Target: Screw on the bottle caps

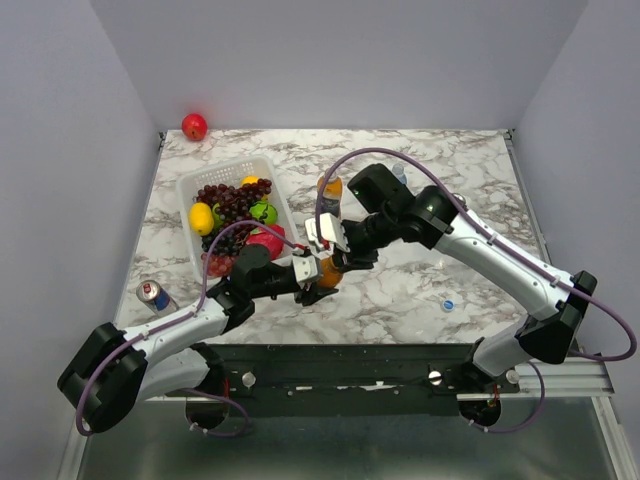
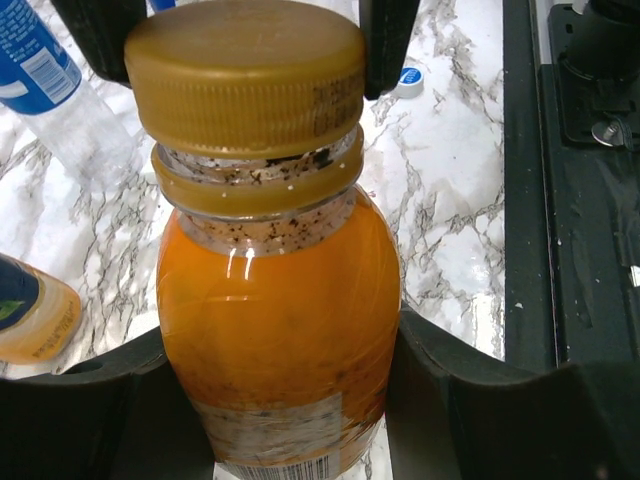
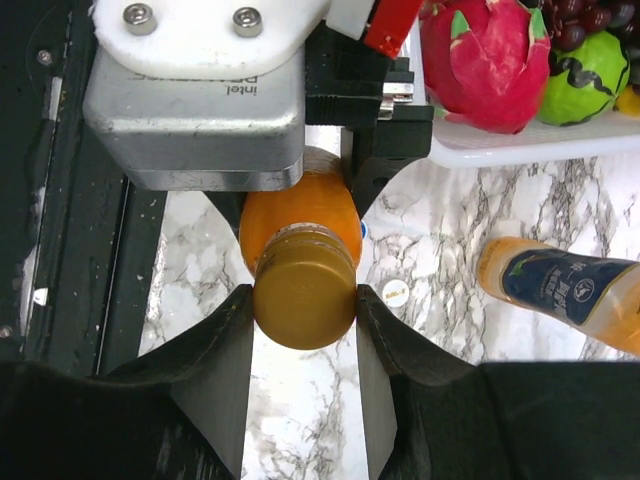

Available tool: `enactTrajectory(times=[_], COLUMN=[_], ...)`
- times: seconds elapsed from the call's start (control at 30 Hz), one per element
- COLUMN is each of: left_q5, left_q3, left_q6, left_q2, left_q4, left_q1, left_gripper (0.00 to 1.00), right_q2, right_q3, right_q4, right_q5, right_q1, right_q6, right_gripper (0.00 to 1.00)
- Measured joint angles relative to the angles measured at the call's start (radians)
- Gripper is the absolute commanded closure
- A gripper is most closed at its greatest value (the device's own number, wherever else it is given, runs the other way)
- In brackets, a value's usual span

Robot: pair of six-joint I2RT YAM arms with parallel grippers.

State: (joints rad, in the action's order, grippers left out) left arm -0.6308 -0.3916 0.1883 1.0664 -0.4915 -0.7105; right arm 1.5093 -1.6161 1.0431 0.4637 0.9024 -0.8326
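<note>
From above, a marble-patterned table [image 1: 450,170] stands between pale lilac walls [image 1: 330,60]. The left wrist view shows the left gripper [image 2: 285,380] clasping the orange bottle [image 2: 280,300] over that marble. The right wrist view shows the right gripper [image 3: 305,300] pinching its cap [image 3: 305,285].

Bright, even overhead light fills all views, leaving only faint, soft shadows under the arms on the marble counter [image 1: 420,290]. Small white glints streak the orange bottle [image 2: 280,330] up close. The gold cap [image 3: 305,290] is sharp, while the right gripper [image 3: 305,305] flanking it reads near-black, its detail lost.
</note>
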Motion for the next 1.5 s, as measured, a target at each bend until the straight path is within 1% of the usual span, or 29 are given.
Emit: enactTrajectory(times=[0.23, 0.43, 0.67, 0.73, 0.83, 1.03, 1.17, 1.2, 1.37, 1.5], left_q5=[0.041, 0.084, 0.108, 0.108, 0.105, 0.083, 0.079, 0.079, 0.044, -0.013], left_q3=[0.012, 0.013, 0.021, 0.021, 0.021, 0.017, 0.010, 0.008, -0.008, -0.029], left_q6=[-0.021, -0.025, -0.030, -0.032, -0.032, -0.020, -0.021, -0.021, -0.032, -0.057], left_q2=[0.000, 0.000, -0.001, -0.004, -0.012, -0.006, 0.002, 0.002, 0.002, 0.012], left_q4=[-0.008, 0.011, 0.016, 0.005, -0.003, -0.005, -0.008, -0.008, 0.002, 0.007], left_q1=[-0.001, -0.005, -0.005, -0.005, -0.004, -0.004, -0.004, -0.004, 0.000, 0.011], left_gripper=[1.00, 1.00, 1.00, 1.00, 1.00, 1.00, 1.00, 1.00, 1.00, 1.00], right_q2=[0.001, 0.021, 0.048, 0.052, 0.055, 0.062, 0.060, 0.055, -0.015, -0.105], right_q3=[0.027, 0.021, 0.013, 0.013, -0.004, -0.091, -0.112, -0.109, -0.095, -0.080], right_q4=[-0.054, -0.062, -0.045, -0.029, 0.006, 0.054, 0.107, 0.119, 0.119, 0.061], right_q5=[-0.036, -0.068, -0.090, -0.097, -0.106, -0.113, -0.134, -0.141, -0.136, -0.087], right_q1=[0.000, 0.000, 0.000, 0.000, 0.001, 0.002, 0.002, -0.001, -0.056, -0.079], right_q6=[0.112, 0.187, 0.210, 0.214, 0.214, 0.212, 0.182, 0.174, 0.129, 0.082], right_gripper=[0.56, 0.52, 0.36, 0.34, 0.33, 0.27, 0.21, 0.18, 0.06, 0.05])
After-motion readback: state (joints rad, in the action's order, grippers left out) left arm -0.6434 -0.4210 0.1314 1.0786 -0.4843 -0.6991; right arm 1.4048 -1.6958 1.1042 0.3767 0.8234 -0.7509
